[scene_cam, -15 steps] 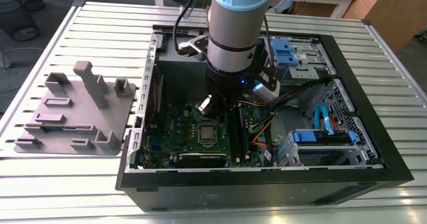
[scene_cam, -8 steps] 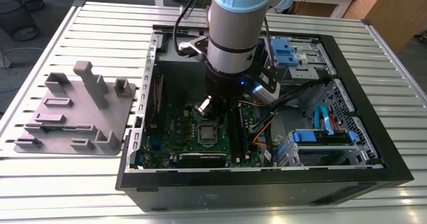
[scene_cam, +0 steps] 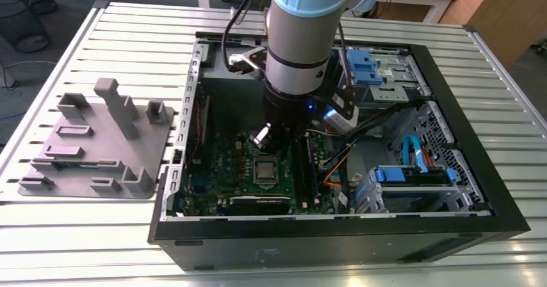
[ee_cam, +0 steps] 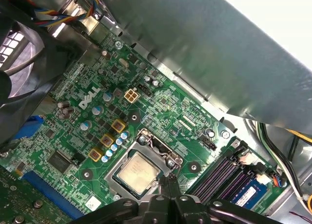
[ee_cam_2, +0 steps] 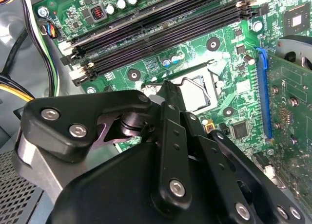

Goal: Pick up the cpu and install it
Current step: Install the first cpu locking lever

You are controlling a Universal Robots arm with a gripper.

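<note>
exterior view: arm reaches down into the open pc case [scene_cam: 342,236], which lies on a slatted table [scene_cam: 128,37]. gripper [scene_cam: 271,136] hangs over the green motherboard [scene_cam: 230,172], near the socket [scene_cam: 266,170] below it. grey fixture [scene_cam: 94,146] sits on the table toward the exterior view's left, well apart from the case. case walls and drive bays ring the board, so open room is tight.
second wrist view: gripper fingers [ee_cam_2: 168,95] look drawn close together at the tips, nothing visibly held between them, tips just beside the socket frame [ee_cam_2: 200,90]. ram slots [ee_cam_2: 161,34] run near one side, a blue slot [ee_cam_2: 264,92] on the other.
first wrist view: cpu [ee_cam: 139,173] sits flat inside the socket, pale metal top showing, load frame around it. fingertips [ee_cam: 168,182] just beside the cpu's edge; contact can't be told
</note>
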